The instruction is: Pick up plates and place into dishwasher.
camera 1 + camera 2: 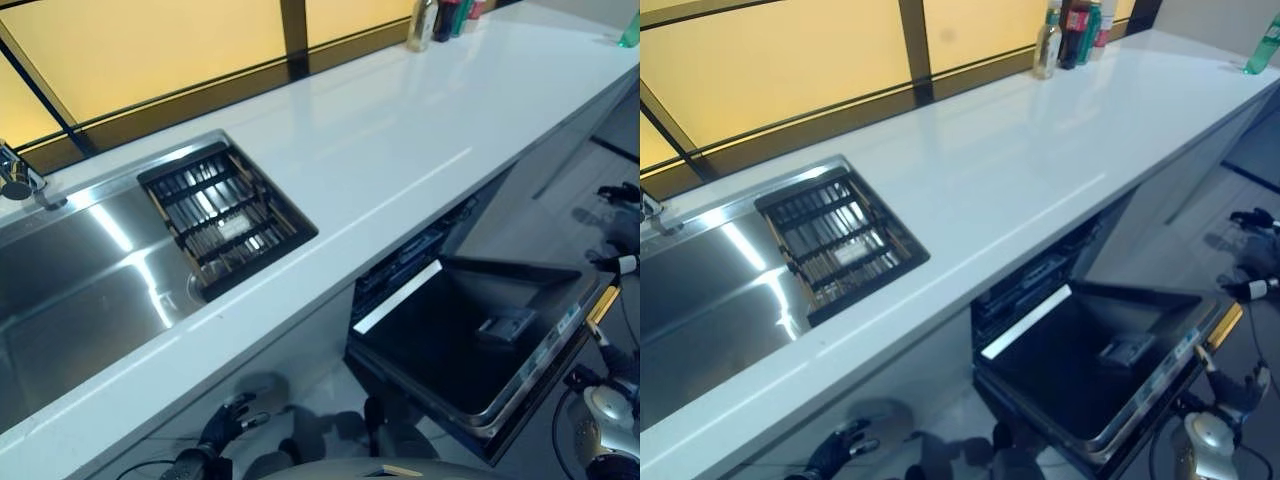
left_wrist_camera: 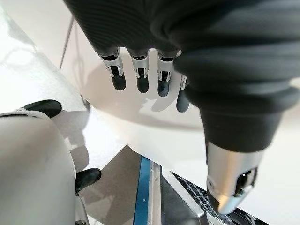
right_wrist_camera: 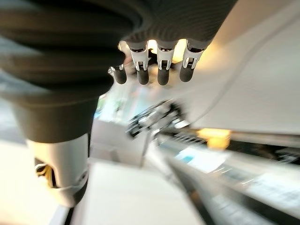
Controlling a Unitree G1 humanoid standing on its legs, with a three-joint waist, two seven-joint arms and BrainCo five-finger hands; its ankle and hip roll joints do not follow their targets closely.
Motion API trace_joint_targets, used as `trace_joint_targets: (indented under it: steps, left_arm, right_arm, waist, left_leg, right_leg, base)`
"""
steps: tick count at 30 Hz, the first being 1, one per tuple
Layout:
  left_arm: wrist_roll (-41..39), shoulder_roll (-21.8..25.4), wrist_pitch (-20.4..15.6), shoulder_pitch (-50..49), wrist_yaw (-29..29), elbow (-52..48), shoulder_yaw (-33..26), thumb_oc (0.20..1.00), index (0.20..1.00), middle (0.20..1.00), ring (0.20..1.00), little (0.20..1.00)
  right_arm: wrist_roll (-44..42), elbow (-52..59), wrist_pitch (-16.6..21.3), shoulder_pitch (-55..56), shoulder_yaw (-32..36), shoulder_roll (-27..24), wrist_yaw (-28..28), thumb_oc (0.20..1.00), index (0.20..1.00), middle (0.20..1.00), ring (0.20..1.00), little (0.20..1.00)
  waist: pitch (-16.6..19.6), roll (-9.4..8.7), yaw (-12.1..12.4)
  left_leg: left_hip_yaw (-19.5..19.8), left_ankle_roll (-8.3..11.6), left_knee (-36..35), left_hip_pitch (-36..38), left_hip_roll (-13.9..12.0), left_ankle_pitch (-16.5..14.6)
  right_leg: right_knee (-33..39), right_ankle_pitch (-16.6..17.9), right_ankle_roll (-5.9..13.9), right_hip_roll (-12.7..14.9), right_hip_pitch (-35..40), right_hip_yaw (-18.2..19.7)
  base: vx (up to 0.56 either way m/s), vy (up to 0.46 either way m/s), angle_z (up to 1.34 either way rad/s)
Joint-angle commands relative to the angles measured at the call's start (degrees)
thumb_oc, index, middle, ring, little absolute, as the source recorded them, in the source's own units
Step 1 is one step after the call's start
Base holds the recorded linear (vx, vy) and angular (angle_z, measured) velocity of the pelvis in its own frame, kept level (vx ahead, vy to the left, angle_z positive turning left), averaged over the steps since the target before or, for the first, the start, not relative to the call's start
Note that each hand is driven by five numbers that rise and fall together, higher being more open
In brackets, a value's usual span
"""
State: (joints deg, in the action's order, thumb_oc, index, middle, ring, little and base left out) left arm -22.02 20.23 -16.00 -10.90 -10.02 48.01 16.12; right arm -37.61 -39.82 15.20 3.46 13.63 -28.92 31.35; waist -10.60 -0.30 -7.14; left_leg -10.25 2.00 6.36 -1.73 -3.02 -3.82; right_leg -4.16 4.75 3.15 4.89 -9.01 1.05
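The dishwasher (image 1: 470, 340) stands open under the white counter, its door folded down flat and a dark rack (image 1: 400, 265) showing inside. My left hand (image 1: 225, 420) hangs low in front of the cabinet below the sink, well left of the door. In its wrist view its fingers (image 2: 140, 79) are straight and hold nothing. My right hand (image 1: 1245, 390) hangs low by the door's right corner. Its fingers (image 3: 161, 70) are relaxed, with nothing between them and the thumb.
A steel sink (image 1: 80, 290) lies at the left of the counter (image 1: 400, 140), with a dark slatted drainer (image 1: 225, 215) in its right end and a tap (image 1: 20, 180) behind. Several bottles (image 1: 440, 20) stand at the back; a green one (image 1: 630, 30) stands far right.
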Motion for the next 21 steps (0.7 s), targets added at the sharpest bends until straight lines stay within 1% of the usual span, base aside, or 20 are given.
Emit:
trace_joint_targets:
  steps: [1, 3, 5, 8, 9, 10, 13, 14, 17, 19, 21]
  left_arm:
    - [-1.1, 3.0, -2.7, 3.9, 0.2, -3.0, -0.8, 1.0, 1.0, 1.0, 1.0, 1.0]
    - [-2.6, 3.7, -2.8, 5.6, 0.7, -4.2, 0.6, 1.0, 1.0, 1.0, 1.0, 1.0]
    - [-3.9, 4.2, -2.8, 6.3, 1.2, -5.6, 2.0, 1.0, 1.0, 1.0, 1.0, 1.0]
    - [-4.7, 5.1, -2.8, 7.0, 2.0, -7.4, 3.8, 1.0, 1.0, 1.0, 1.0, 1.0]
    - [-5.0, 5.5, -2.8, 7.4, 2.3, -8.3, 4.9, 1.0, 1.0, 1.0, 1.0, 1.0]
    - [-5.2, 5.6, -2.8, 7.6, 2.5, -8.8, 5.4, 1.0, 1.0, 1.0, 1.0, 1.0]
    - [-5.3, 5.9, -2.9, 7.6, 2.8, -10.7, 7.8, 1.0, 1.0, 1.0, 1.0, 1.0]
    - [-5.2, 5.9, -2.9, 7.6, 2.8, -11.0, 8.2, 1.0, 1.0, 1.0, 1.0, 1.0]
    - [-5.4, 6.0, -3.5, 7.1, 2.7, -11.5, 9.6, 1.0, 1.0, 1.0, 1.0, 1.0]
    - [-5.9, 6.1, -3.6, 6.9, 2.5, -11.5, 9.8, 1.0, 1.0, 1.0, 1.0, 1.0]
    - [-6.4, 6.1, -4.0, 6.8, 1.8, -10.8, 10.1, 1.0, 1.0, 1.0, 1.0, 1.0]
  right_arm:
    - [-12.3, -3.1, 5.1, -6.1, 3.5, -0.1, -3.7, 1.0, 1.0, 1.0, 1.0, 1.0]
    - [-15.9, -7.4, 5.3, -8.2, 4.1, -0.2, -5.2, 1.0, 1.0, 1.0, 1.0, 1.0]
    - [-16.4, -10.9, 5.0, -9.7, 4.2, -1.0, -4.4, 1.0, 1.0, 1.0, 1.0, 1.0]
    - [-24.1, -16.0, 4.5, -11.7, 5.4, -2.2, -8.3, 1.0, 1.0, 1.0, 1.0, 1.0]
    - [-28.0, -18.3, 4.5, -12.5, 6.1, -2.7, -11.2, 1.0, 1.0, 1.0, 1.0, 1.0]
    - [-29.9, -19.1, 4.3, -12.9, 6.4, -3.0, -13.0, 1.0, 1.0, 1.0, 1.0, 1.0]
    - [-41.1, -21.4, 1.2, -14.6, 6.4, -3.6, -24.3, 1.0, 1.0, 1.0, 1.0, 1.0]
    - [-43.0, -21.7, 0.1, -14.8, 6.2, -3.6, -27.1, 1.0, 1.0, 1.0, 1.0, 1.0]
    - [-44.4, -22.2, -2.3, -15.5, 4.0, -3.7, -35.6, 1.0, 1.0, 1.0, 1.0, 1.0]
    - [-44.5, -22.7, -3.9, -16.1, 2.8, -4.2, -39.2, 1.0, 1.0, 1.0, 1.0, 1.0]
    - [-45.0, -24.6, -6.4, -17.1, 2.1, -5.0, -43.6, 1.0, 1.0, 1.0, 1.0, 1.0]
  waist:
    - [-5.2, -0.15, -0.8]
    - [-7.0, 0.7, -0.8]
    - [-8.3, 1.46, -0.6]
    - [-10.0, 2.57, -0.4]
    - [-10.9, 3.28, -0.2]
    - [-11.1, 3.7, -0.2]
    - [-12.4, 5.61, 0.1]
    - [-12.5, 5.98, 0.2]
    - [-12.6, 7.1, 0.5]
    - [-12.4, 7.34, 0.7]
    - [-11.9, 7.58, 1.0]
  left_leg:
    - [2.3, -1.46, 8.2, -6.7, -2.4, -2.3]
    - [2.2, -1.36, 9.7, -9.2, -2.4, -2.0]
    - [2.5, -1.28, 11.5, -11.5, -2.4, -1.9]
    - [3.2, -1.2, 14.1, -14.5, -2.3, -1.9]
    - [3.4, -1.16, 14.7, -15.6, -2.1, -1.7]
    - [3.6, -1.11, 15.0, -16.1, -2.0, -1.7]
    - [4.3, -0.74, 15.7, -17.4, -1.5, -1.3]
    - [4.4, -0.67, 15.8, -17.5, -1.4, -1.2]
    - [4.9, -0.39, 15.6, -17.6, -0.9, -0.9]
    - [5.1, -0.28, 15.5, -17.5, -0.8, -0.8]
    - [5.2, -0.3, 15.6, -17.4, -0.6, -0.8]
  right_leg:
    - [-5.3, -2.8, 3.77, 2.0, -1.8, 0.9]
    - [-6.3, -2.5, 3.69, 2.2, -4.0, 0.9]
    - [-7.6, -2.4, 3.52, 2.5, -5.8, 0.8]
    - [-9.6, -2.4, 3.24, 2.9, -8.0, 0.5]
    - [-10.3, -2.4, 3.07, 3.2, -8.9, 0.3]
    - [-10.6, -2.5, 3.0, 3.3, -9.3, 0.2]
    - [-11.4, -2.8, 2.57, 3.8, -10.1, -0.3]
    - [-11.5, -2.9, 2.44, 3.9, -10.2, -0.5]
    - [-11.7, -3.3, 2.03, 4.2, -10.0, -1.3]
    - [-11.6, -3.5, 1.91, 4.2, -9.8, -1.6]
    - [-11.7, -3.6, 1.85, 4.4, -9.6, -2.2]
  base:
    - [-0.18, -0.004, -0.03]
    - [-0.15, 0.001, 0.01]
    - [-0.1, -0.003, 0.0]
    - [-0.08, -0.008, -0.03]
    - [-0.07, 0.007, 0.05]
    - [-0.07, 0.03, 0.09]
    - [-0.03, 0.056, 0.04]
    - [0.0, 0.051, 0.01]
    - [0.02, 0.043, 0.03]
    - [0.05, 0.02, 0.02]
    - [0.06, 0.011, 0.01]
